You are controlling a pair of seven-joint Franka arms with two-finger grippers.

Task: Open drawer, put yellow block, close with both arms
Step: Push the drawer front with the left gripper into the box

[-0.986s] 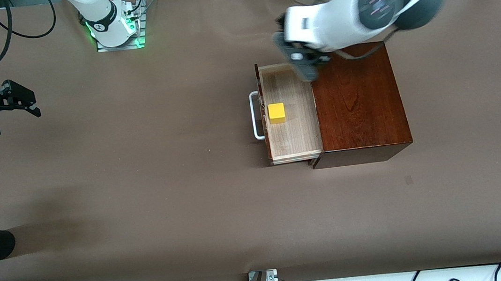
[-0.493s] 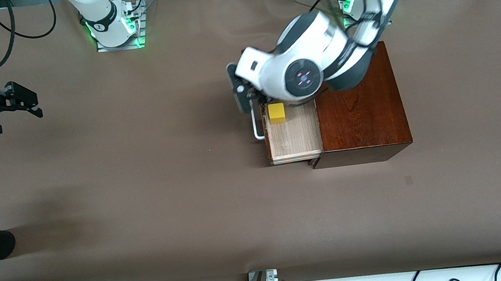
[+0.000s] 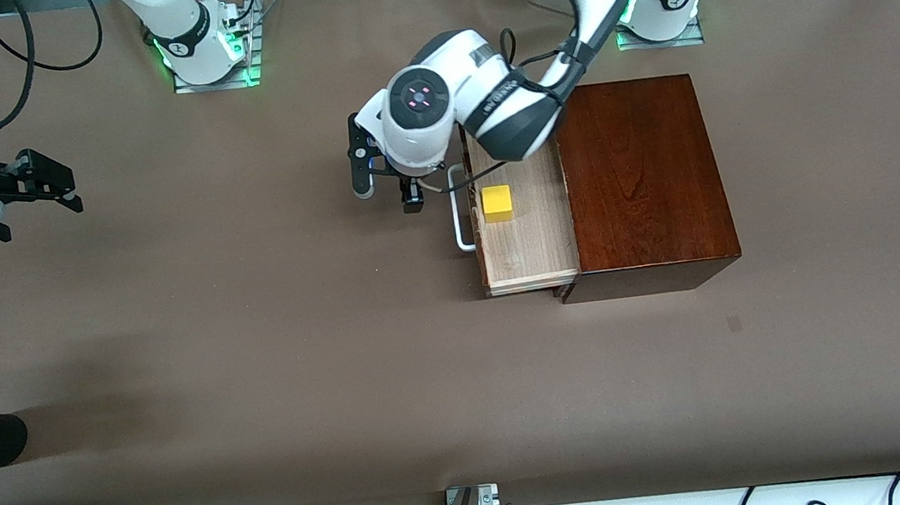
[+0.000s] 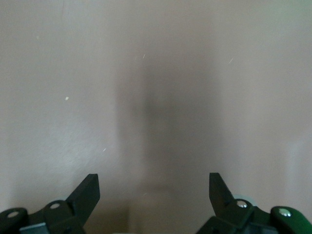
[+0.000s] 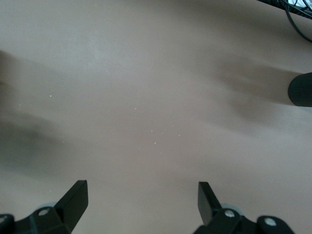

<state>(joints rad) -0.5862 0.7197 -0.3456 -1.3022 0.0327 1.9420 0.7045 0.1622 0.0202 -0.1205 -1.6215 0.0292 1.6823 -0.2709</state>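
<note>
A small, plain yellow block [image 3: 497, 203] sits in the open pale-wood drawer [image 3: 530, 252] of a glossy reddish-brown box [image 3: 641, 180]. The left claw [image 3: 385, 185] hovers spread over matte brown surface [image 3: 258, 351] beside the white bar handle [image 3: 461, 234]; the right claw [image 3: 52, 183] waits, spread.

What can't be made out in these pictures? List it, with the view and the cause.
- Front view: the drawer end nearest the robots' bases is covered by the left arm's wrist.
- Front view: the handle is partly covered by the same wrist.
- Both wrist views: mostly bare table shows past the open left gripper and right gripper; no drawer, no yellow block.
</note>
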